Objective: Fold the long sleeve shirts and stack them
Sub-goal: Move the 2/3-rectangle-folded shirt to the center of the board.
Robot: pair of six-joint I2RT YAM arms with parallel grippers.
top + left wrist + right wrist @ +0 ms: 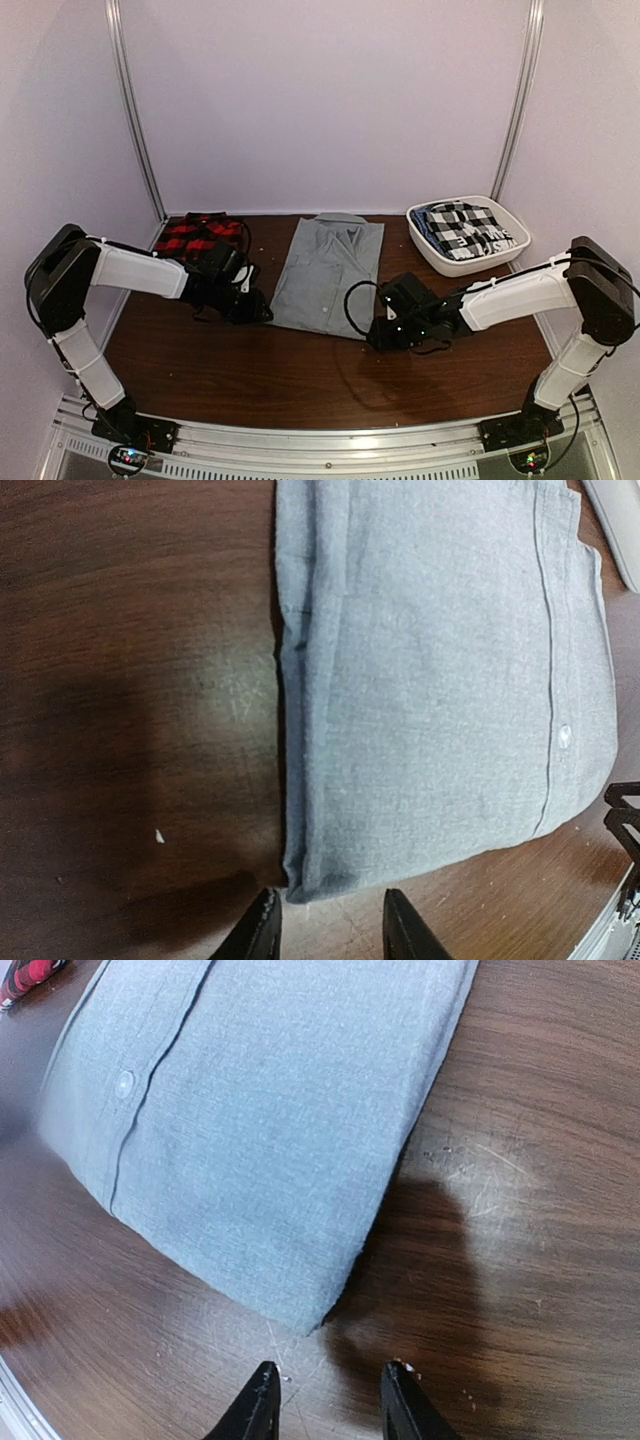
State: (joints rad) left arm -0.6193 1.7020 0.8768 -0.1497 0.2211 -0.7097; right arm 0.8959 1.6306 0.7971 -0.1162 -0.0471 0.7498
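Note:
A light grey long sleeve shirt lies flat on the table with its sides folded in and its collar at the far end. A red-and-black plaid shirt lies folded at the back left. My left gripper hovers open just short of the grey shirt's near left corner, nothing between its fingers. Open too, my right gripper sits just short of the same shirt's near right corner, with bare table between its fingers.
A white tub at the back right holds folded black-and-white checked cloth. The brown table stretches bare in front of the shirt. White walls with metal rails close in the back and sides.

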